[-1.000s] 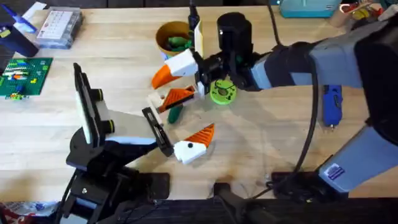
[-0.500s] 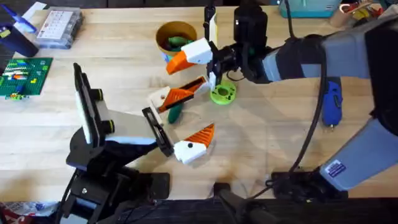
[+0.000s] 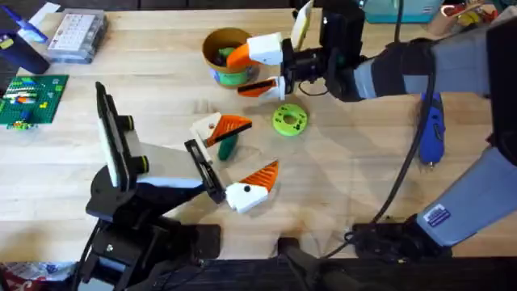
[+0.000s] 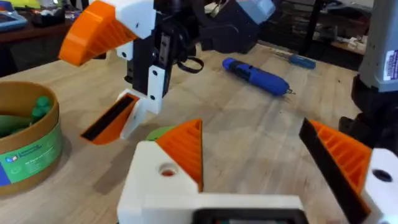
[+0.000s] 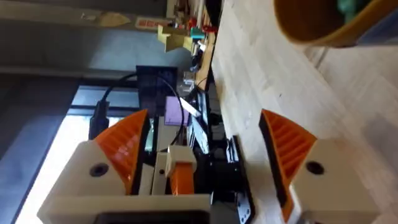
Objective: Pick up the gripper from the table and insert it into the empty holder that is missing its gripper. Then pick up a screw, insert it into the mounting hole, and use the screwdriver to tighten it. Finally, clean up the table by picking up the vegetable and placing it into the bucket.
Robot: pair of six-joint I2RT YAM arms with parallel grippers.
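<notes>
One finger of my left gripper (image 3: 220, 127), a beige-white block with an orange wedge, is held above mid-table; the left wrist view has it close up (image 4: 177, 163). The dark green vegetable (image 3: 229, 146) lies on the table below it. My right gripper (image 3: 262, 68) hovers open and empty beside the yellow-tan bucket (image 3: 229, 75), one finger above the other (image 4: 99, 34). My left gripper (image 3: 232, 179) hovers at the front: its other white-and-orange finger (image 3: 255, 186) stands apart from the first. The blue screwdriver (image 3: 430, 136) lies at the right.
A green round disc (image 3: 289, 119) sits right of my left gripper's far finger. The bucket (image 4: 31, 146) holds green items. A green brick plate (image 3: 31, 99) and a clear parts box (image 3: 77, 35) stand at the far left. Bare wood lies between the disc and the screwdriver.
My right gripper has moved away from my left gripper and swung back and right toward the bucket, still open. The vegetable and the left arm have not moved.
</notes>
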